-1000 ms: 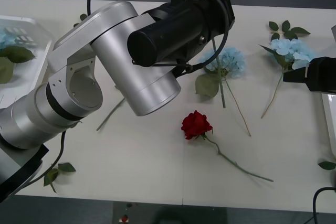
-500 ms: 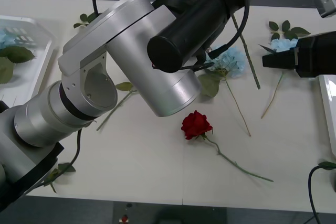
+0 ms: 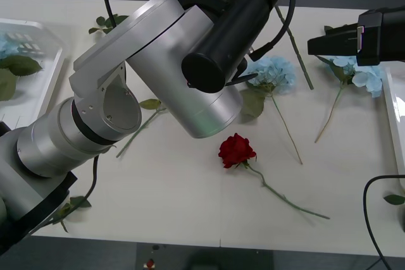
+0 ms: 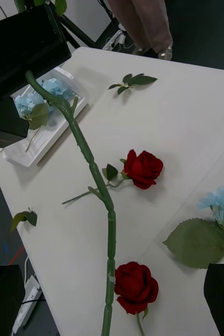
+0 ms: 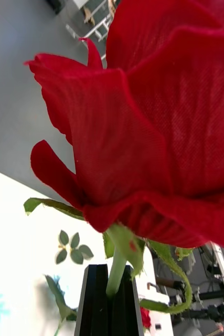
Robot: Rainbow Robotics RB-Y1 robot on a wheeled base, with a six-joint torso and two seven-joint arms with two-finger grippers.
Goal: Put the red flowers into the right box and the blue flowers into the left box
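One deep-red artificial rose [image 5: 159, 105] is clamped by its green stem between the black fingers [image 5: 93, 302] of my left tool [image 5: 110, 299], the bloom sitting directly above the fingertips. In the front view my left arm is raised high over the white surface [image 3: 190, 207], and the thin green stem [image 3: 293, 45] hangs slanting below it.

My right tool [image 4: 112, 302] has its fingers spread wide; that same stem [image 4: 93, 173] is still ahead of their tips, apart from both.

Below and ahead of the right tool, two loose red roses [image 4: 136, 281] [image 4: 143, 168] lie on the surface. A pale-blue fluffy flower cluster with a large green leaf [image 4: 222, 202] lies just beside one of its fingers. Well beyond it, the shallow translucent-white plastic tray [image 4: 35, 149] holds blue flowers [image 4: 51, 86].

In the front view, another blue cluster [image 3: 272, 73] lies under my left arm, and one more [image 3: 367, 74] beneath the right arm.
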